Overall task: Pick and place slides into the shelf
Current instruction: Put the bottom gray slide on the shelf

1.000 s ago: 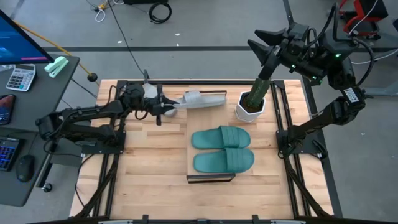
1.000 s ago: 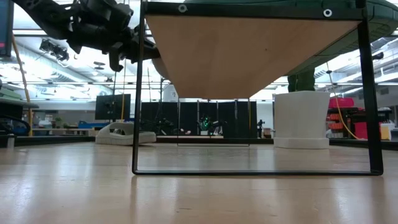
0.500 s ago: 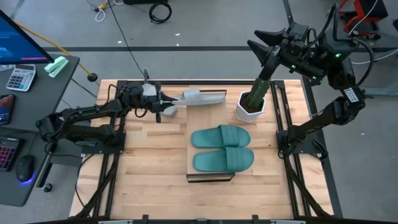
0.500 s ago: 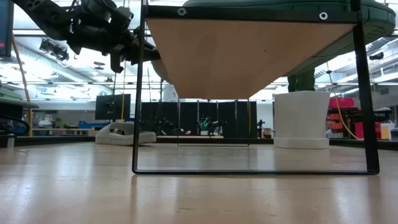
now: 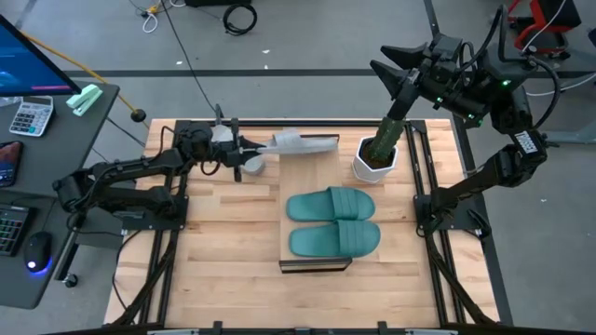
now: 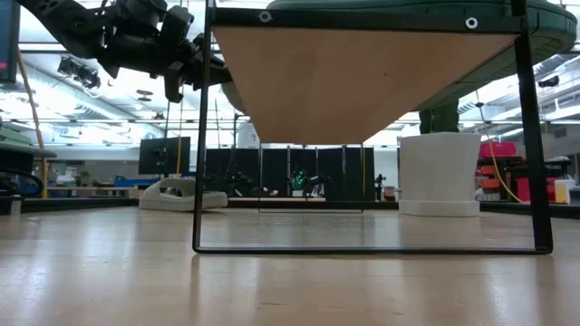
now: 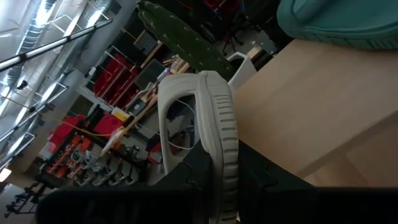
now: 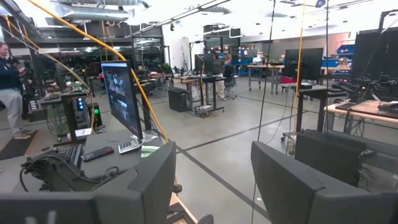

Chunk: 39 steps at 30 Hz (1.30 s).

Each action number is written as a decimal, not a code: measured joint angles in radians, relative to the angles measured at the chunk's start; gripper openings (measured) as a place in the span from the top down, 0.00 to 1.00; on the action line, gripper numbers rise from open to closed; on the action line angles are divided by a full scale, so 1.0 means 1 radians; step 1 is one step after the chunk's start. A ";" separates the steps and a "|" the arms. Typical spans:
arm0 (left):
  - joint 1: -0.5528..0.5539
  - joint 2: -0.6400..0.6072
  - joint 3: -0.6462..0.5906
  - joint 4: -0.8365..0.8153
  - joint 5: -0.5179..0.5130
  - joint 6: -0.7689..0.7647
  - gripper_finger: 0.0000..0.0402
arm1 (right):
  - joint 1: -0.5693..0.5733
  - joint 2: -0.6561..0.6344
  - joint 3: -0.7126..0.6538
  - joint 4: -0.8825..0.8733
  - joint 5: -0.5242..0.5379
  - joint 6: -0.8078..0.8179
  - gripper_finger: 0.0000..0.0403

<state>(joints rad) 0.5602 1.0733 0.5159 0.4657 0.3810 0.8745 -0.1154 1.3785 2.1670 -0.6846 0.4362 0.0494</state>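
Left gripper (image 5: 244, 149) clenched on a grey slide (image 5: 300, 145), holding it off the table near the far edge, beside a white pot (image 5: 374, 160). Two teal slides (image 5: 333, 221) lie on the shelf (image 5: 315, 266) top. Second grey slide (image 6: 181, 194) on the table. Right gripper (image 5: 391, 67) released, raised beyond the far edge.

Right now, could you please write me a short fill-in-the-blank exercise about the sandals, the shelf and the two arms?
1. The left gripper holds a sandal coloured ____.
2. The two sandals lying on the shelf are ____.
3. The white pot stands at the table's ____ edge.
4. The right gripper, raised beyond the table, is ____.

Missing words: grey; teal; far; open
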 joint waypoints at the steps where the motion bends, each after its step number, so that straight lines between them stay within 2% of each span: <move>1: 0.000 0.000 0.000 -0.003 0.000 0.000 0.89 | 0.000 0.000 0.000 0.000 0.000 0.000 0.47; 9: 0.000 0.000 0.000 -0.055 0.002 0.000 0.89 | 0.000 0.000 0.000 0.000 0.000 0.000 0.47; 20: -0.004 0.000 0.000 -0.065 0.000 -0.078 0.89 | 0.000 0.000 0.000 -0.008 0.000 0.000 0.47; 32: -0.012 0.000 0.001 -0.138 -0.009 -0.077 0.83 | 0.000 0.000 0.000 -0.011 0.000 0.000 0.47; 39: -0.042 0.001 0.001 -0.175 -0.011 -0.023 0.72 | 0.000 0.000 0.000 -0.011 -0.002 0.000 0.47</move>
<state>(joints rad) 0.5179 1.0744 0.5167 0.2911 0.3695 0.8513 -0.1155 1.3785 2.1670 -0.6960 0.4346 0.0498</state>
